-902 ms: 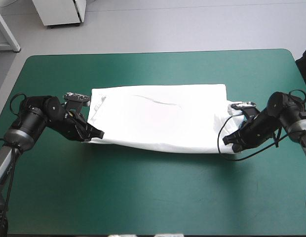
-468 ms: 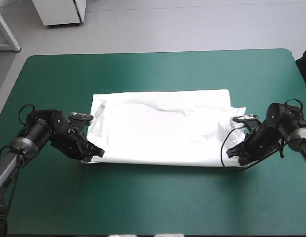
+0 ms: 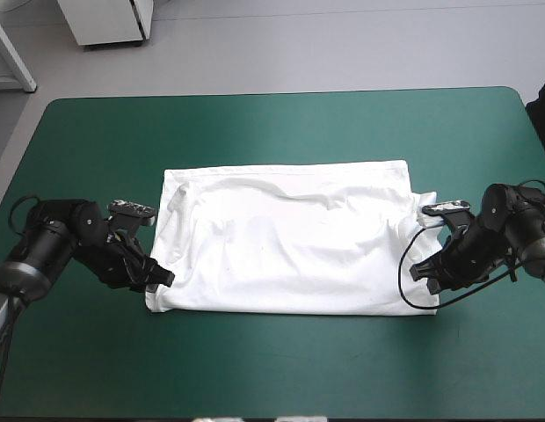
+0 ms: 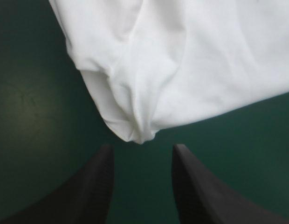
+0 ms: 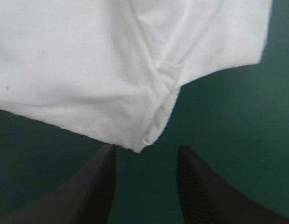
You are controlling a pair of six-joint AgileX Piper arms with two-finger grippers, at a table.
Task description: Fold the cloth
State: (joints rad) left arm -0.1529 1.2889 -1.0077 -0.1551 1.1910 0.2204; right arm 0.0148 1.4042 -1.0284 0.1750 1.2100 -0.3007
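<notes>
Just off T-shirt point(image 3: 281, 242), left hand point(image 4: 141, 148), right hand point(image 5: 145, 149)

You've got bare cover point(image 3: 281, 369) all along the near side and across the far side. The shirt point(image 3: 286, 237) fills the middle. The left gripper point(image 4: 142, 147) and right gripper point(image 5: 145, 148) sit at its near corners, fingers apart, gaps unblocked, a shirt corner just ahead of each. The left arm point(image 3: 53, 246) and right arm point(image 3: 510, 215) take up the cover either side of the shirt.
</notes>
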